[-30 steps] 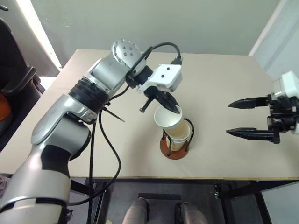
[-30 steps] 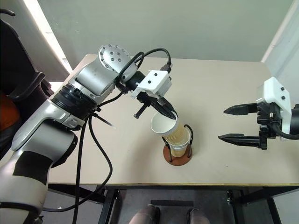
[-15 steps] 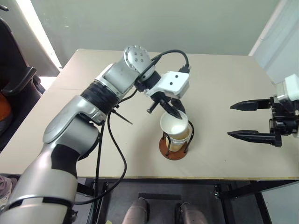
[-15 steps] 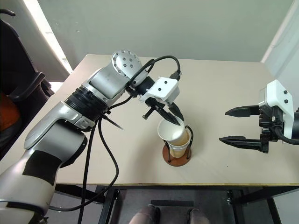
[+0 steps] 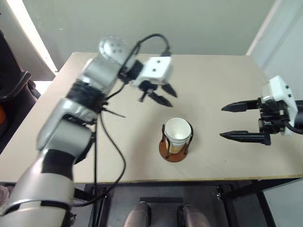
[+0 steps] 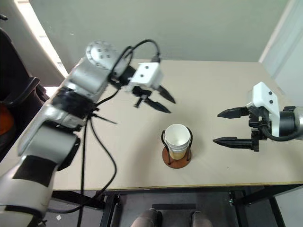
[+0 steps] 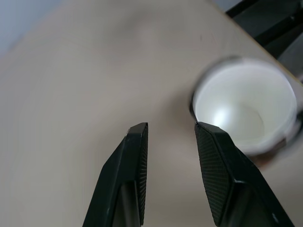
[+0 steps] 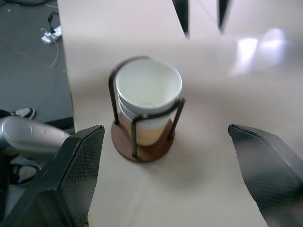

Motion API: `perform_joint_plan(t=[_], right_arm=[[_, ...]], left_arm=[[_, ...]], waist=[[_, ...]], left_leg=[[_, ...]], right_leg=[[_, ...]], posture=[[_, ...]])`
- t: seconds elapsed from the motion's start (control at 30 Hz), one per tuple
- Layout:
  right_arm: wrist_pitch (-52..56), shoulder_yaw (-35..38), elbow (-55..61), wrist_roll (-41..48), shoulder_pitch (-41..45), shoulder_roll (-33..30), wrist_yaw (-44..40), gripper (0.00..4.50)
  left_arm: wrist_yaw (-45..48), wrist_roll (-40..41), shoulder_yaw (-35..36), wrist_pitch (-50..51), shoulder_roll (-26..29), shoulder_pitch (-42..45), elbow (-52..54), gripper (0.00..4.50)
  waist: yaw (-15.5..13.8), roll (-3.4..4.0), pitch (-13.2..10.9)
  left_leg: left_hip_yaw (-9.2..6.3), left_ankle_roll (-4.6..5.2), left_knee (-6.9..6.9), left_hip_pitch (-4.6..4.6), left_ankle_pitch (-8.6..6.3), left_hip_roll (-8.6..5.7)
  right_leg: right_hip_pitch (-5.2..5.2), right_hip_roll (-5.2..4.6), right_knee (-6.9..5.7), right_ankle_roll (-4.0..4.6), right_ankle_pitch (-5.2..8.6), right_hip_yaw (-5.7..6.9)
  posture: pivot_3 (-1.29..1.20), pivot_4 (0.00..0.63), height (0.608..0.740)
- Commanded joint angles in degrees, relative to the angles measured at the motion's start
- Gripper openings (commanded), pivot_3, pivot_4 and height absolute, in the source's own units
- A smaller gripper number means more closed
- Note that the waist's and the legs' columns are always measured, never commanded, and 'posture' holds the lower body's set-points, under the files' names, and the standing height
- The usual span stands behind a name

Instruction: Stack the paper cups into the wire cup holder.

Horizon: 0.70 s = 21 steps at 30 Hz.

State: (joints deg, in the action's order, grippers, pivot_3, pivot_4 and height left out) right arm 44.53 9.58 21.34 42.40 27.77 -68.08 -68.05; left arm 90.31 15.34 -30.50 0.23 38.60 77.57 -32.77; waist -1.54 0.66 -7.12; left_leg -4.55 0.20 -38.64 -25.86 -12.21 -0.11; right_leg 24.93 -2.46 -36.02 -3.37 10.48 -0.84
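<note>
- The wire cup holder (image 6: 177,152) stands upright on the desk (image 6: 213,94), near the front edge and about midway across. It has a round reddish-brown disc base with thin black wire loops rising around the cups.
- The paper cups (image 6: 177,138) sit nested inside the holder, mouth up. The top cup's white inside and rolled rim face the camera, and the cup is empty. Tan sides of the stack show between the wires, and rims of lower cups peek out just under the top one. The exact number in the stack is hard to count.
- The left tool (image 6: 161,100) hangs over the desk behind the holder and to its left, clear of the cups. Its two black fingers are parted with nothing between them.
- The right tool (image 6: 226,127) is held to the right of the holder, well apart from it, pointing toward it. Its fingers are spread wide and it carries nothing.
- The desk is a plain pale beige top with black metal legs visible under the front edge. Apart from the holder, the top is bare.
- Behind the desk is a flat grey-green wall. A dark chair stands at the far left beside a bright strip of light. The floor below is dark grey.
- No brand, label or writing can be read on the cups or holder.
</note>
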Motion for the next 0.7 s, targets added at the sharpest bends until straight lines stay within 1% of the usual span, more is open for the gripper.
perform_joint_plan(t=[0.03, 0.07, 0.13, 0.23, 0.27, 0.37, 0.43, 0.47, 0.5, 0.57, 0.67, 0.7], right_arm=[[-1.83, -1.11, -4.76, -1.76, 3.48, -0.57, -2.60, 4.36], [-2.19, -1.15, -6.25, -2.11, 3.65, -0.76, -3.48, 4.36], [-2.97, -0.98, -9.88, -3.28, 3.67, -1.04, -4.53, 4.36], [-1.99, 1.71, -11.51, -3.08, 2.23, -1.45, -4.26, 4.36], [-1.28, 3.37, -11.19, -2.28, 1.15, -1.46, -4.17, 4.36], [-0.26, 6.61, -10.20, -0.43, -1.17, -0.87, -4.23, 4.36], [-0.68, 6.39, -9.75, 0.24, -0.65, -0.48, -5.11, 4.36], [-1.07, 5.56, -9.98, 0.17, 0.51, -0.47, -5.62, 4.36], [-1.42, 4.80, -10.40, 0.08, 1.67, -0.55, -6.21, 4.36], [-2.08, 3.63, -11.70, -0.61, 3.58, -1.01, -7.57, 4.36], [-3.48, 1.82, -14.93, -2.63, 6.69, -2.12, -10.08, 4.36], [-3.88, 1.29, -15.81, -3.26, 7.44, -2.39, -10.77, 4.36]], left_arm=[[2.19, 5.12, 5.26, 8.14, 11.55, -7.39, 9.43, 1.64], [2.19, 6.32, 7.24, 10.65, 14.92, -10.45, 12.27, 1.64], [0.61, 9.72, 13.98, 17.37, 22.10, -19.14, 18.37, 1.64], [-4.71, 12.93, 22.60, 24.52, 28.20, -31.07, 26.59, 1.64], [-6.70, 14.27, 26.58, 26.98, 29.88, -36.40, 29.78, 1.64], [-10.46, 17.65, 39.00, 33.27, 32.60, -51.12, 38.21, 1.64], [-11.98, 18.46, 46.05, 36.52, 33.39, -58.19, 41.51, 1.64], [-11.90, 18.39, 49.14, 37.69, 34.10, -61.02, 42.48, 1.64], [-11.38, 18.28, 51.86, 38.53, 34.78, -63.36, 43.17, 1.64], [-10.27, 18.21, 56.34, 39.57, 35.85, -66.36, 43.72, 1.64], [-8.63, 17.53, 62.26, 40.43, 37.40, -69.41, 43.02, 1.64], [-8.16, 17.03, 63.63, 40.34, 37.72, -70.49, 42.85, 1.64]], waist=[[0.36, 0.01, -0.01], [0.51, 0.00, -0.01], [0.52, 0.00, -0.01], [0.15, -0.01, -0.01], [-0.06, 0.00, -0.01], [-0.22, 0.00, 0.00], [-0.07, -0.04, 0.00], [0.12, -0.06, -0.01], [0.21, -0.08, -0.02], [0.42, -0.09, -0.02], [0.59, -0.08, -0.01], [0.68, -0.06, 0.00]], left_leg=[[0.04, -0.02, 0.00, -0.02, 0.09, -0.01], [0.03, -0.10, -0.01, -0.06, 0.16, 0.03], [0.05, -0.08, 0.01, -0.16, 0.15, 0.03], [0.09, 0.00, 0.04, -0.20, 0.10, -0.03], [0.08, 0.03, 0.04, -0.20, 0.08, -0.05], [0.11, 0.07, 0.09, -0.14, 0.02, -0.09], [0.16, -0.01, 0.12, -0.06, -0.05, -0.08], [0.16, -0.03, 0.11, 0.01, -0.15, -0.07], [0.17, -0.05, 0.16, 0.08, -0.23, -0.06], [0.17, 0.34, 0.29, 0.33, -0.47, -0.06], [0.18, 0.14, 0.70, 0.93, -0.20, -0.05], [0.16, 0.10, 0.74, 1.00, -0.15, -0.02]], right_leg=[[0.12, 0.07, 0.00, 0.00, 0.00, -0.11], [0.14, 0.09, 0.00, -0.01, 0.00, -0.20], [0.32, 0.13, 0.00, -0.04, 0.03, -0.35], [0.37, 0.12, 0.01, 0.00, 0.17, -0.51], [0.37, 0.10, 0.00, 0.09, 0.25, -0.52], [0.32, 0.05, -0.08, 0.47, 0.48, -0.57], [0.33, 0.04, -0.26, 0.90, 0.74, -0.60], [0.34, 0.03, -0.41, 0.96, 0.77, -0.61], [0.39, 0.05, -0.53, 1.02, 0.77, -0.63], [0.39, 0.05, -0.81, 1.21, 0.79, -0.66], [0.09, 0.08, -0.92, 1.60, 0.92, -0.68], [0.05, 0.10, -0.96, 1.72, 0.92, -0.69]], posture=[[0.00, 0.150, 0.740], [0.00, 0.150, 0.740], [0.00, 0.150, 0.740], [0.00, 0.150, 0.740], [0.00, 0.150, 0.740], [0.00, 0.150, 0.740], [0.00, 0.150, 0.740], [0.00, 0.150, 0.740], [0.00, 0.150, 0.740], [0.00, 0.150, 0.740], [0.00, 0.150, 0.740], [0.00, 0.150, 0.740]])
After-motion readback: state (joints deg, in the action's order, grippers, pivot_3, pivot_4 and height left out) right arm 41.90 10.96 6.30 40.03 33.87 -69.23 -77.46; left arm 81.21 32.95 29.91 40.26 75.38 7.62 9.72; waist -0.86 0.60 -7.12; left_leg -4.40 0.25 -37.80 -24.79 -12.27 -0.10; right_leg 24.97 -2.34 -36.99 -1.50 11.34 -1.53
